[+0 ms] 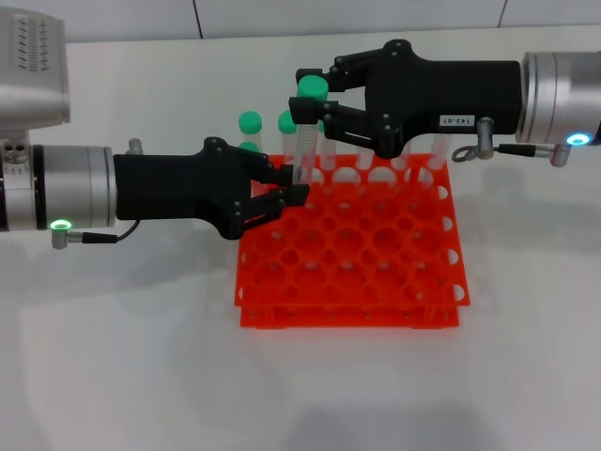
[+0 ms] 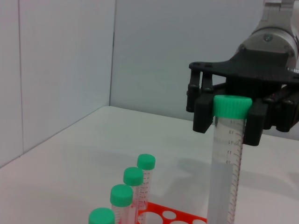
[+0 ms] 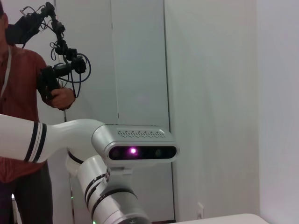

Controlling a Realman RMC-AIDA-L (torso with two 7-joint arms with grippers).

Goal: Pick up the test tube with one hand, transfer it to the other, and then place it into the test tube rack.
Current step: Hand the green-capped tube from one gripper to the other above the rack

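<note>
While both arms meet above the rack, entries by view:

Test tube point(image 1: 304, 141): upright over the far-left holes of the test tube rack point(image 1: 352, 249), held at both ends.
Right gripper point(image 1: 310, 99): labelled, at 1 o'clock from the rack centre, clenched on the green cap.
Left gripper point(image 1: 291, 185): unlabelled, at 9 o'clock, clamped on the tube's lower part.
Left wrist view only: printed scale on the tube point(image 2: 227, 163); four spare capped tubes point(image 2: 133, 191) in a row.
Right wrist view only: left wrist camera's lenses; person point(image 3: 18, 102) holding a controller.
Table point(image 1: 141, 357): white.
</note>
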